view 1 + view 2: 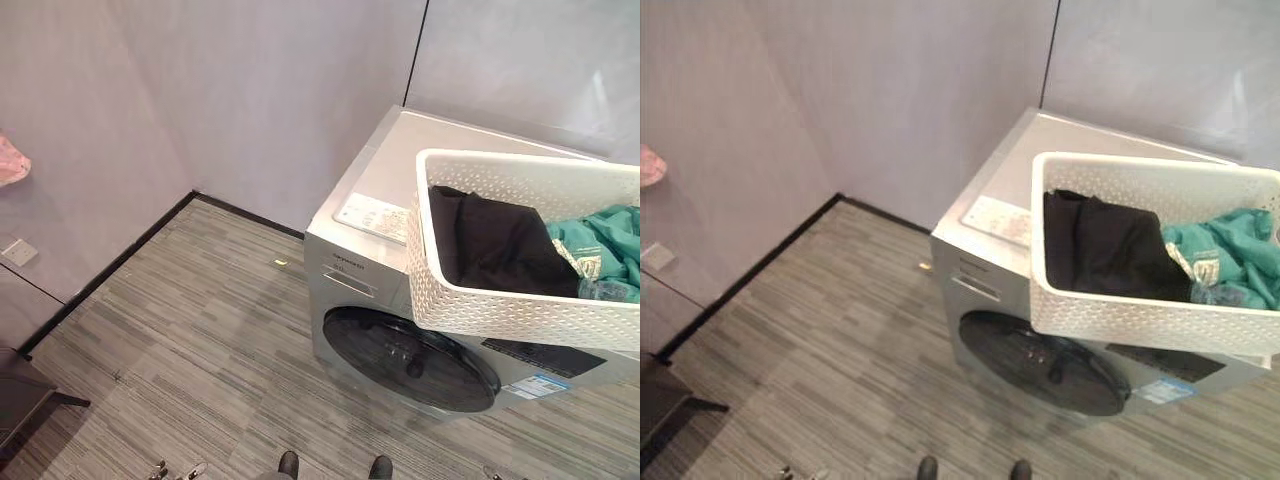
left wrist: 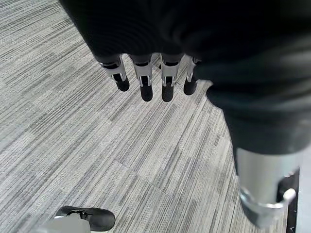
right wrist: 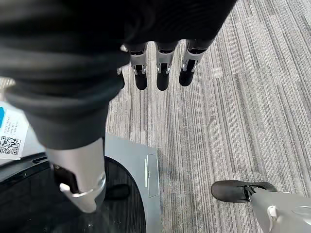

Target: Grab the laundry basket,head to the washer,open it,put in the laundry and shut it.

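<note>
Nearest to you, both hands hang over the striped grey floor (image 2: 97, 145) with nothing in them. Your left hand (image 2: 146, 73) has its fingers straight and relaxed, pointing down at bare flooring. Your right hand (image 3: 163, 68) hangs the same way, fingers loose, but below it sit the washer's dark round door (image 3: 73, 204) and its silver front panel (image 3: 151, 174). So the right hand looks the nearer one to the door, and I judge it the better choice for the opening move.

Farther out, the silver washer (image 1: 365, 215) stands against the wall (image 1: 250, 90), door closed and facing you. The white laundry basket (image 1: 500, 300) rests on its top, overhanging the front edge above the door, long side running across your view. Inside lie a black garment (image 1: 495, 245) and teal clothing (image 1: 600, 240).
</note>
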